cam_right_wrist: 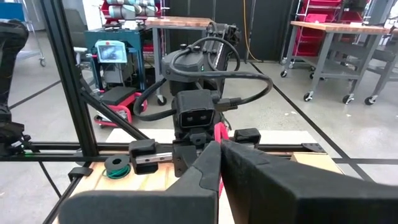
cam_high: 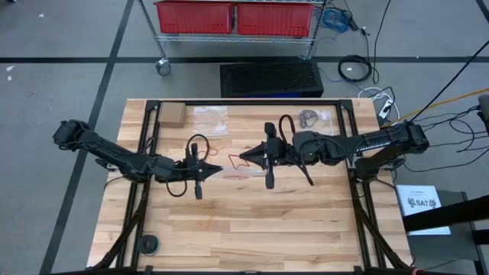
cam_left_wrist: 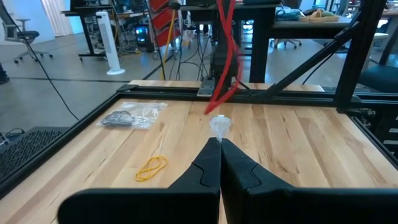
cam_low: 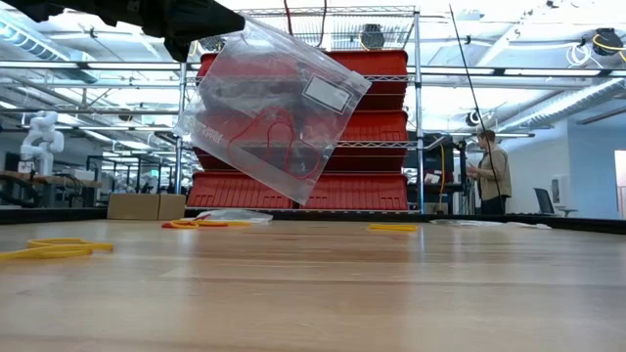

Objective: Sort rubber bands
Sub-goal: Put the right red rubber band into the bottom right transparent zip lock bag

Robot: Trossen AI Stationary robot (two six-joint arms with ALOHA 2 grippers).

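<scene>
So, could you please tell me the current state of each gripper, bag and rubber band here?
Left gripper: shut on the bag's corner.
Right gripper: shut on a red rubber band.
Clear plastic zip bag: held aloft, tilted, holding red rubber bands.
Yellow rubber bands: loose on the wooden table.

A robotics lab is indicated by wire shelving (cam_low: 391,108) stacked with red bins (cam_low: 362,191), workbenches (cam_right_wrist: 336,28) and floor cables (cam_high: 355,69).
</scene>
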